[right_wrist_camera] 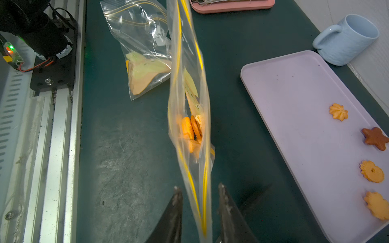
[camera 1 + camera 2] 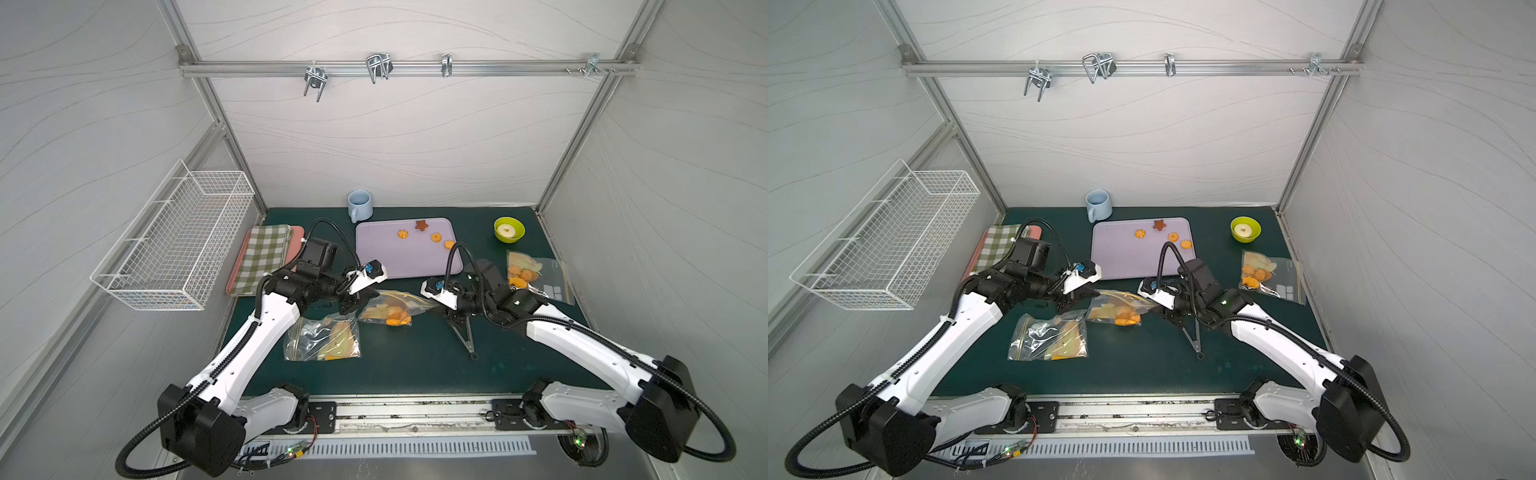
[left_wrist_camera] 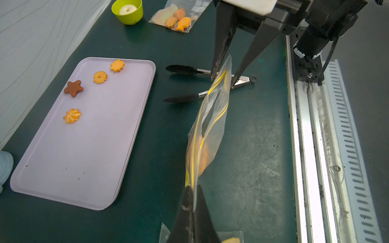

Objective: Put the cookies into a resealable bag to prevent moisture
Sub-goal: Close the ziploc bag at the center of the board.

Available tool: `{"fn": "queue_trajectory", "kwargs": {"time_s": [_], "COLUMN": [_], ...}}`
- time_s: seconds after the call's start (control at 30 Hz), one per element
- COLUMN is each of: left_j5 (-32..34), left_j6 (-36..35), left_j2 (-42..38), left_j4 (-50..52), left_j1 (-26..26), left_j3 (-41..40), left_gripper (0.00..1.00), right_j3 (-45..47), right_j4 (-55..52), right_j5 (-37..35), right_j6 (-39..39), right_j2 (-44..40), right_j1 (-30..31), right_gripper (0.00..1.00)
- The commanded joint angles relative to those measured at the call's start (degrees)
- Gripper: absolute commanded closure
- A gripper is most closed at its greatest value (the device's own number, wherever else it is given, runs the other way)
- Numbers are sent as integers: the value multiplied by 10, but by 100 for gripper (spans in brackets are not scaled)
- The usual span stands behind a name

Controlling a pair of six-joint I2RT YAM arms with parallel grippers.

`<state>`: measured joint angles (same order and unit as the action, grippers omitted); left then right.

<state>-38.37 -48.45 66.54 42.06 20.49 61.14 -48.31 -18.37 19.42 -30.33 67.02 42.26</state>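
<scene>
While the left jaws pinch tight on one end of the zip strip of a clear resealable bag [image 3: 210, 117], the right jaws stand open astride the strip's other end with a gap on either side. The bag hangs stretched between the two arms just above the worktop [image 2: 415, 365]. Several orange cookies [image 1: 190, 128] sit bunched low inside it beside a pale printed piece, and its yellow zip lines look parted, so the seal appears not yet made. Four more cookies, three orange and one dark brown star [image 2: 422, 225], lie loose on the lilac tray [image 2: 386, 266] just behind. That puts the job past its midpoint by the look of it, with those four to bag and the zip to press closed. A second bag [image 2: 536, 276] holding cookies lies flat by the right arm, a third bag [image 2: 322, 338] lies by the left, and black tongs [image 3: 183, 69] rest between. Farther out stand a blue mug [image 2: 360, 205], a green bowl [image 2: 509, 229] and a checked cloth [image 2: 266, 257] on a pink tray [image 2: 296, 239]. The dark green mat is hemmed by white wave-patterned panels, a wire basket [image 2: 174, 245] and a hooked aluminium rail [image 2: 415, 66].
</scene>
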Motion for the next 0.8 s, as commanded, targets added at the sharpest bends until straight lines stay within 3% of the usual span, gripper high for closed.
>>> {"fn": "queue_trajectory", "kwargs": {"time_s": [0.0,0.33,0.5,0.63,0.77], "left_j5": [-16,-16,-16,-19,-21], "left_j6": [-18,-18,-17,-16,-15], "left_j2": [-12,-9,-8,-8,-7], "left_j4": [-10,-12,-13,-15,-15], "left_j1": [-3,-3,-3,-3,-3], "left_j3": [2,1,0,0,0], "left_gripper": [100,100,100,100,100], "right_j3": [-3,-1,0,-2,-2], "right_j4": [11,-2,2,2,9], "right_j5": [18,2,-2,6,12], "right_j6": [-15,-14,-12,-10,-8], "right_j2": [10,1,-1,1,3], "right_j1": [-1,1,1,0,1], "right_gripper": [70,79,100,100,80]}}
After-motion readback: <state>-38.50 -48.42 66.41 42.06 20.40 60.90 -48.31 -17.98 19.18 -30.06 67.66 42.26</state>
